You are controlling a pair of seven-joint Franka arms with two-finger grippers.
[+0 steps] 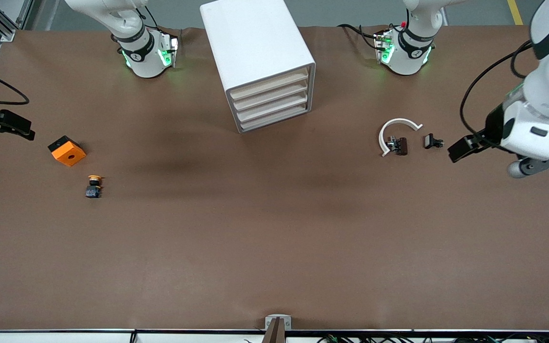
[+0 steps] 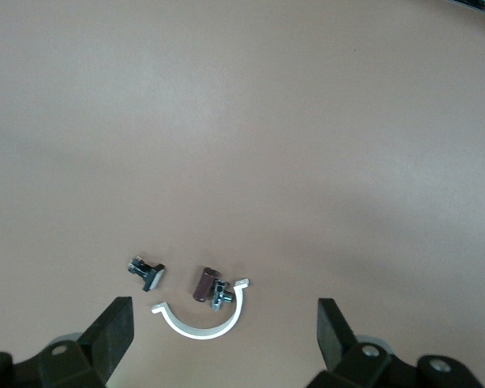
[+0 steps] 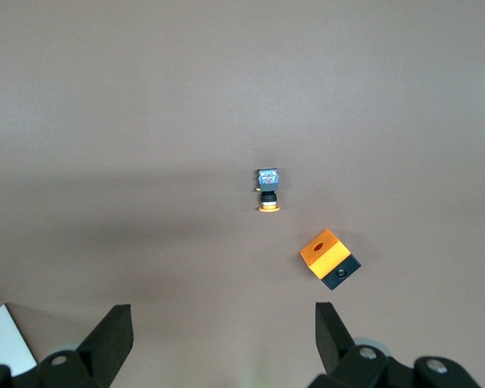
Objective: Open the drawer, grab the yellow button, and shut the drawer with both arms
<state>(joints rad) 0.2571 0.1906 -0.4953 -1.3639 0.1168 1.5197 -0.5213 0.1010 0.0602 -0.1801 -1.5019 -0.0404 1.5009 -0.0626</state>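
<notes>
High up and away from the small dark-bodied, yellow-capped button (image 1: 94, 186), right gripper (image 1: 15, 125) is moving off spread; left gripper (image 1: 465, 147) — likewise spread — is drawing away, white four-drawer cabinet (image 1: 260, 62) being shut.

The front camera looks steeply down across the whole tabletop (image 1: 274, 247) toward the bases; each wrist camera looks down between its own fingers (image 2: 113, 327) at one end.

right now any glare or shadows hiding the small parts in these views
Front view: soft arm shadows on the table, none over the button. Right wrist view: button sharp, a faint shadow band beside it. Left wrist view: pale sheen, clips slightly soft.
</notes>
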